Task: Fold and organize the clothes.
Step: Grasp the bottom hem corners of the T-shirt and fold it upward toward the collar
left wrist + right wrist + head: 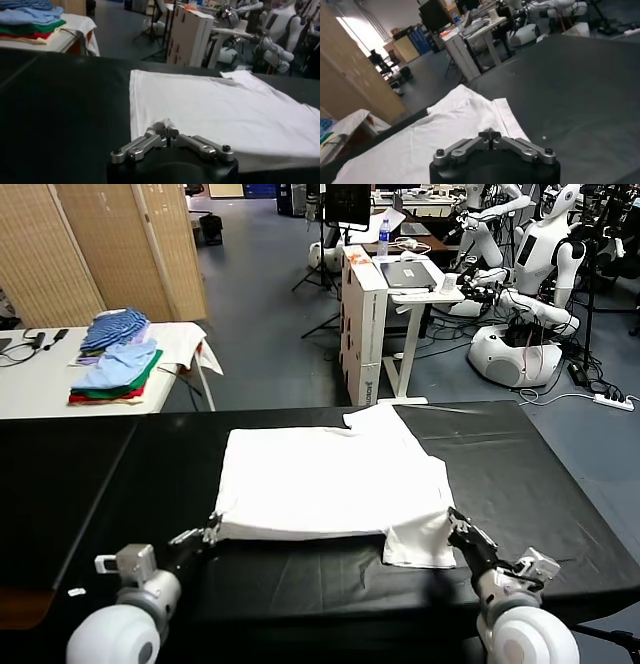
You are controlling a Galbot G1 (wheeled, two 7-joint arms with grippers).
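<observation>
Two grippers worked the near edge of a white T-shirt [325, 479] that lay spread on the black counter [130, 474], partly folded, with one sleeve sticking out at the far side and a flap hanging toward the near right corner.

On the left, the left gripper [207, 534] sat at the shirt's near left corner. In the left wrist view its fingers [155, 135] were drawn fully together, and a small peak of cloth rose right at their tips, so they looked pinched on the hem corner. The rest of the shirt stretched away beyond and to the right of those fingers.

On the right, the right gripper [462, 529] rested at the outer edge of the near right flap. Its fingers [492, 135] were closed tight as well; the cloth lay just ahead of the tips, but I cannot tell whether any of it was caught between them.

Thin cotton like this should be light, limp and not fragile. It would sag and crease wherever it was unsupported, and a single layer could slip out of a shallow pinch. The sounder hold seemed to be at the hem corners, taking the doubled edge well between the fingers and keeping both corners level so the fold stayed square.

Farther off to the left, a stack of folded garments [115, 364] sat on a side table.
</observation>
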